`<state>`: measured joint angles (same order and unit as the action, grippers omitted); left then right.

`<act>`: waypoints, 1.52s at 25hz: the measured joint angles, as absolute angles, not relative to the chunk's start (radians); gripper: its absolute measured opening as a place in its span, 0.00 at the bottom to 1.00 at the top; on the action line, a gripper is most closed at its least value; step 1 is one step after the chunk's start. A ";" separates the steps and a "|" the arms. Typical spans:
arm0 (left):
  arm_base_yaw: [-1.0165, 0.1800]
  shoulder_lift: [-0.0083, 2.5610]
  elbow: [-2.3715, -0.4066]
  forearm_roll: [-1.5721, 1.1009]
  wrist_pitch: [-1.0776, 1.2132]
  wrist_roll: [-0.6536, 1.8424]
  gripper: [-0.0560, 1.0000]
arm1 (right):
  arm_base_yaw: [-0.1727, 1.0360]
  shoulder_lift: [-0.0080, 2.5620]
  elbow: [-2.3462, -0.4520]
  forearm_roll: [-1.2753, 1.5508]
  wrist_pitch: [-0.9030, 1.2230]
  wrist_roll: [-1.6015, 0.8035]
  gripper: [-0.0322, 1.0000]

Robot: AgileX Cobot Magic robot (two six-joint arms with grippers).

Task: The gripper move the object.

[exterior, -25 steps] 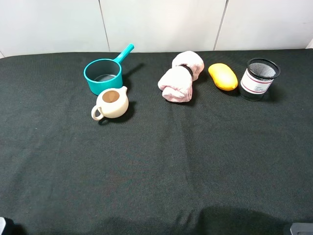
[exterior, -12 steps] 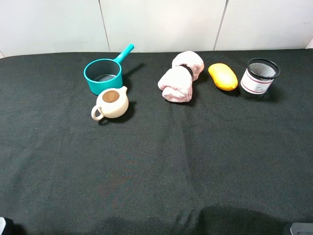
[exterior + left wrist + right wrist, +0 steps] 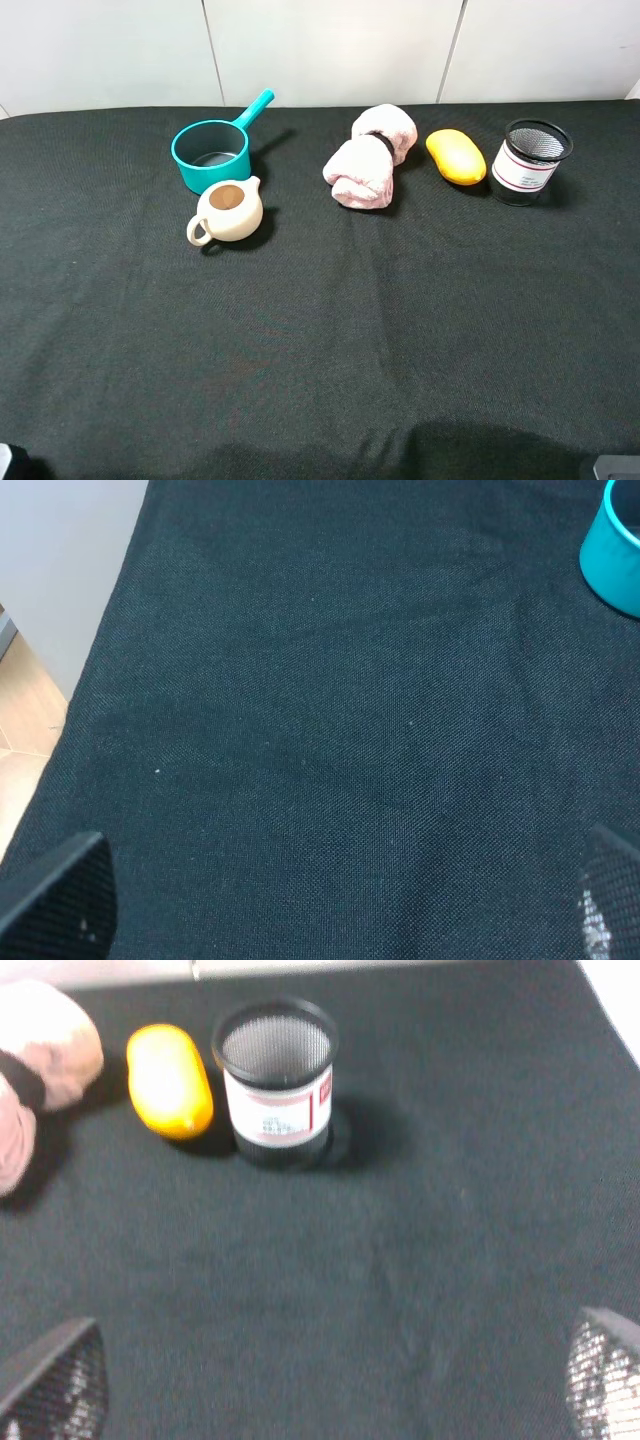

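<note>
The cream teapot (image 3: pixel 228 212) with a brown round top stands upright on the black cloth, just in front of the teal saucepan (image 3: pixel 210 153). Its loop handle points to the front left. Neither wrist view shows the teapot. My left gripper (image 3: pixel 335 910) is open and empty, high over bare cloth near the table's left edge, far from the teapot. My right gripper (image 3: pixel 330 1380) is open and empty, in front of the mesh cup (image 3: pixel 277 1085). In the high view only small bits of the arms show at the bottom corners.
A pink rolled towel (image 3: pixel 370 158), a yellow oval object (image 3: pixel 456 156) and a black mesh cup (image 3: pixel 530 160) stand in a row at the back right. The saucepan's edge shows in the left wrist view (image 3: pixel 612 555). A white wall runs behind the table.
</note>
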<state>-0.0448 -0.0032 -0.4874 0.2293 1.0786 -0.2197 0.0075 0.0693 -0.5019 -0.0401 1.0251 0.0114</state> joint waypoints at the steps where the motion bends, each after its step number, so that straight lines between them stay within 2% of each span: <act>1: -0.045 -0.003 -0.487 0.229 1.079 -0.220 0.91 | 0.007 0.049 -0.502 -0.040 1.025 0.011 0.70; 38: -0.045 -0.003 -0.487 0.229 1.079 -0.220 0.91 | 0.007 -0.004 -0.501 -0.023 1.025 0.000 0.70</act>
